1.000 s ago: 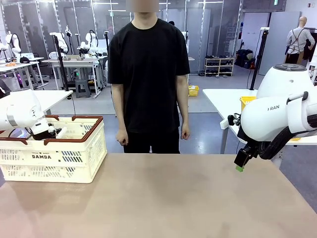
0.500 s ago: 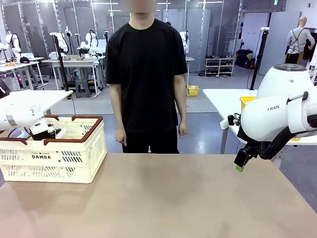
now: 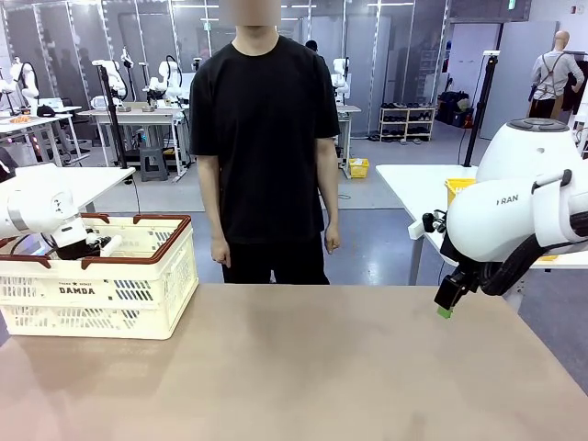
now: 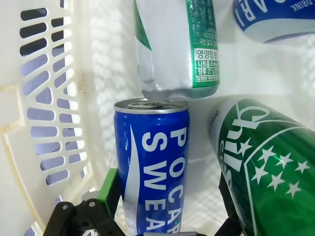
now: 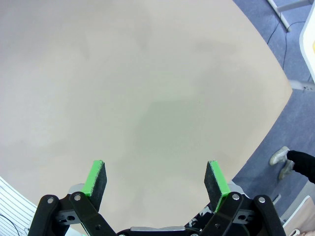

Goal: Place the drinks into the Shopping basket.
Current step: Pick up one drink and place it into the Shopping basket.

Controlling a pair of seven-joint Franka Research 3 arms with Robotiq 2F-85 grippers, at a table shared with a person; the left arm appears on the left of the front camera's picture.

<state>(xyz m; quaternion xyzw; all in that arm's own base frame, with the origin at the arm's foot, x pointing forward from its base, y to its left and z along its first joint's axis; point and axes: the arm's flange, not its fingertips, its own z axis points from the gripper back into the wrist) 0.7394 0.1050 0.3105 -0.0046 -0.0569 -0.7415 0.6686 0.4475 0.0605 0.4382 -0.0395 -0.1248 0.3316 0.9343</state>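
You've got two glossy white arms on screen. The right arm (image 3: 514,207) is all rounded white shells, with a grey disc cap on top and dark grey lettering across its side. A bundle of black cables loops beneath it to the black right gripper (image 3: 446,299), tipped in green. Up close, that right gripper shows black linkage bars with round silver pivot pins and bright green pads (image 5: 96,178). The left arm (image 3: 37,204) shows the same white shell. The left gripper (image 4: 162,206) matches: black links, green pad. The person (image 3: 265,138) wears a black short-sleeved T-shirt and black trousers.
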